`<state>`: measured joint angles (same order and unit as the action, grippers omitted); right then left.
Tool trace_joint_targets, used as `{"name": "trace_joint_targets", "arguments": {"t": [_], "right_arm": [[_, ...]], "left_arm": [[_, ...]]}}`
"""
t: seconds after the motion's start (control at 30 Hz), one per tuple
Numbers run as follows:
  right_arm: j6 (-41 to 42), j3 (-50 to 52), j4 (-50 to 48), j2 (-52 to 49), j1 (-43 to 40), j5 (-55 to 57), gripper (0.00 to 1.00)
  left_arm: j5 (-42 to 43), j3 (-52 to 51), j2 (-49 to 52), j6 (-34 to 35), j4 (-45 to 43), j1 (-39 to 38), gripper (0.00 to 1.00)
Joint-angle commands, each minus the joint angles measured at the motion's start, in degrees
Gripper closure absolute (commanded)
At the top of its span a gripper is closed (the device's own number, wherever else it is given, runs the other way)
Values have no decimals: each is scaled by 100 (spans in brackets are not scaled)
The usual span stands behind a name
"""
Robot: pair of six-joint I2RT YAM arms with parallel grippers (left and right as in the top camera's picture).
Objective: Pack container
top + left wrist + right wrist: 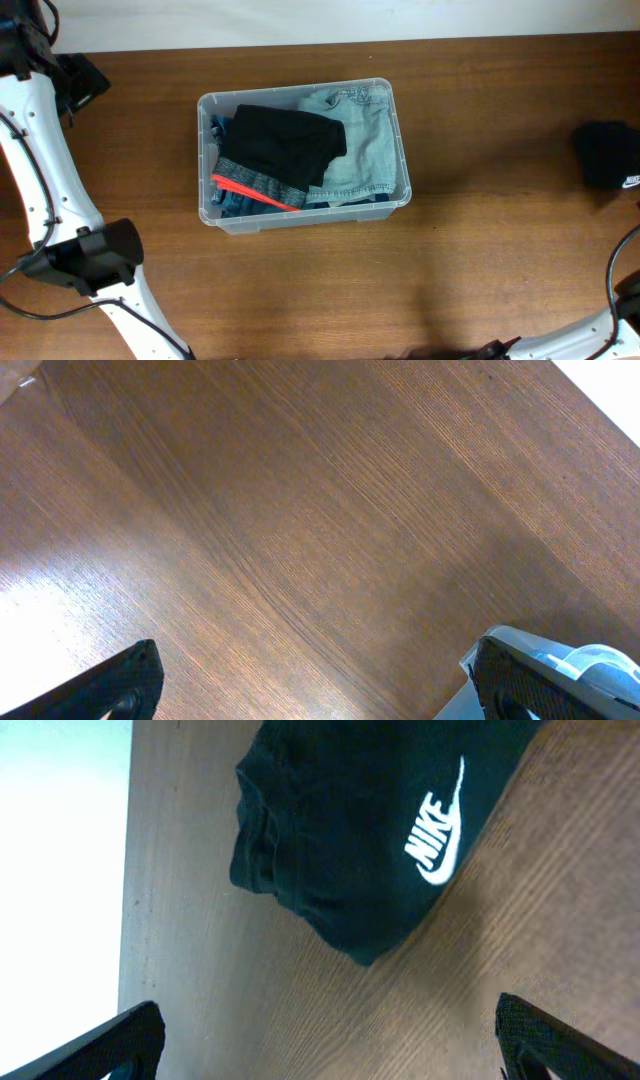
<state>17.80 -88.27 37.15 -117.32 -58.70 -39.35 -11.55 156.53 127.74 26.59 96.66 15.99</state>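
Clear plastic container (300, 222) sits centre of table (480, 280), long axis left-right, part-filled w/ clothes (290, 150); black Nike garment (607, 155) lies well apart to its right. Right gripper (330, 1045) hovers just by that garment, jaws wide & empty, so right arm's nearer; left gripper (320, 680) likewise spread, over wood only.

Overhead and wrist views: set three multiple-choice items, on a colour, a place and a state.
1. The stripe on the clothes in the container is: A green; B orange-red; C yellow.
2. The black Nike garment lies: A in the container; B on the left arm; C on the table, far right.
3. The right gripper is: A open, empty; B shut on the garment; C shut, empty.
Key: B, plain from overhead; C, well apart from the container; A, its jaws stand wide, gripping nothing.
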Motion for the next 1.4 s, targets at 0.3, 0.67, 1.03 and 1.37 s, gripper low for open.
{"name": "trace_joint_targets", "arguments": {"t": [0.3,0.67,1.03,1.37], "right_arm": [[269,57,-859,-557,339,-72,2],[824,57,-1130,-863,463,144,2],[951,61,-1392,-1062,463,269,1],[977,61,-1808,-1207,463,280,1]], "left_arm": [[-24,-33,-90,31,2,-7,1],[-24,-33,-90,31,4,-7,1],[-22,-33,-90,31,2,-7,1],[-24,-33,-90,31,2,-7,1]]}}
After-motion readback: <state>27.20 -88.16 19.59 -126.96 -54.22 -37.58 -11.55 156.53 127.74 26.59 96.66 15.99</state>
